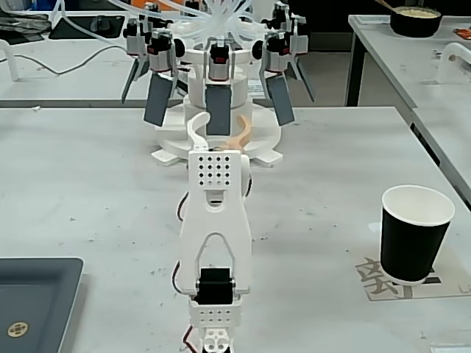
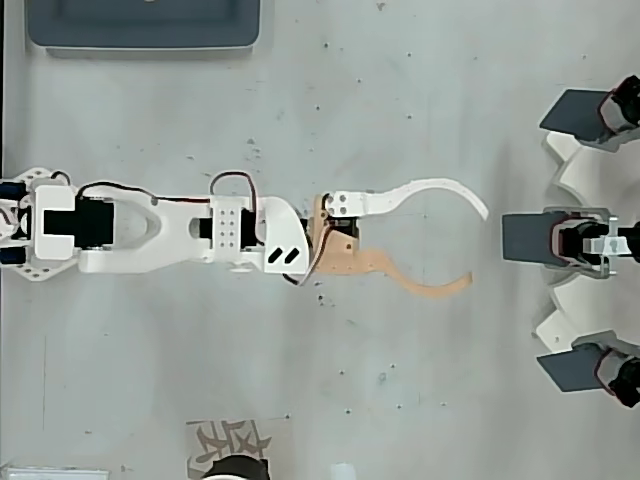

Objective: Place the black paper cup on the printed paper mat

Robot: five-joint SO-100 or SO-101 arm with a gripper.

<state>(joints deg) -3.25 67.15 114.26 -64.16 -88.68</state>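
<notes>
Clearly one matte black tapered paper cup with a white rolled rim [image 1: 416, 232] stands upright near the tabletop's right edge in the fixed view, its base on the one beige printed paper mat bearing a grey character [image 1: 383, 281]. Being thin, empty paper, it probably weighs little, crushes easily and tips readily; a gentle hold across the mid-wall seems safest. One white arm's two-finger gripper [image 2: 478, 247], white finger [image 2: 440, 190] and tan finger, stretches along the tabletop's middle, spread wide, holding nothing, well apart from the cup. One dark grey tray [image 2: 140, 25] lies at a corner.

Fingers [image 2: 470, 283] spread, empty; cup [image 2: 235, 468] apparently on mat [image 2: 212, 437].
</notes>
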